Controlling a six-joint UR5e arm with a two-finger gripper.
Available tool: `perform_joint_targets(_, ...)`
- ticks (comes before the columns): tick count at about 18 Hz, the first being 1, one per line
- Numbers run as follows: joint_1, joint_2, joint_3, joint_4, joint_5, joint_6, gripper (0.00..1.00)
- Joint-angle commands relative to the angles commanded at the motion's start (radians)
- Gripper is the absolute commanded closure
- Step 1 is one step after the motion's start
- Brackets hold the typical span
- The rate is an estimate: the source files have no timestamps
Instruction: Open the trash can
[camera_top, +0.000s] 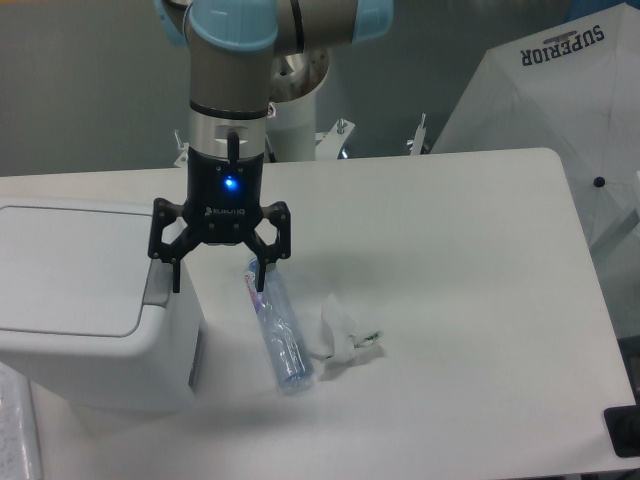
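The gripper (219, 282) hangs with jaws spread beside the trash can (85, 305), above the bottle (276, 327).

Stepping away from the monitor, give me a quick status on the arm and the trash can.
Gripper open, jaws spread, empty, at the bin's right edge. Trash can lid shut. Bottle and crumpled wrapper lie beside it, not blocking.

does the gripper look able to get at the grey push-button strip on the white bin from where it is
Probably yes. The open gripper hangs right beside the grey push-button strip of the boxy white plastic trash can, one fingertip over its edge; nothing lies between. The clear plastic bottle lies off to the side.
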Motion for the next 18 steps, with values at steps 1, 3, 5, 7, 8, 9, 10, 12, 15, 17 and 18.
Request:
perform_joint_targets(1,0.0,0.0,0.0,0.0,0.0,0.002,0.0)
perform_joint_targets(3,-0.002,-0.003,-0.003,0.0,0.0,0.002,0.0)
perform_joint_targets(5,-0.002,-0.003,-0.003,0.0,0.0,0.002,0.0)
perform_joint_targets(7,-0.008,-0.005,-0.003,-0.002,0.002,0.002,0.0)
perform_joint_targets(8,-0.008,-0.005,-0.003,0.0,0.002,0.002,0.0)
perform_joint_targets(9,-0.008,-0.005,-0.003,-0.002,0.002,0.002,0.0)
perform_joint_targets(10,-0.008,-0.006,-0.003,0.0,0.002,0.002,0.0)
perform_joint_targets(12,-0.008,-0.006,0.0,0.0,0.002,0.002,0.0)
perform_joint_targets(15,-0.008,-0.003,0.012,0.0,-0.002,0.0,0.0)
perform_joint_targets(17,-0.006,0.003,0.012,0.0,-0.002,0.0,0.0)
perform_joint_targets(18,-0.006,0.005,0.012,0.0,-0.003,0.0,0.0)
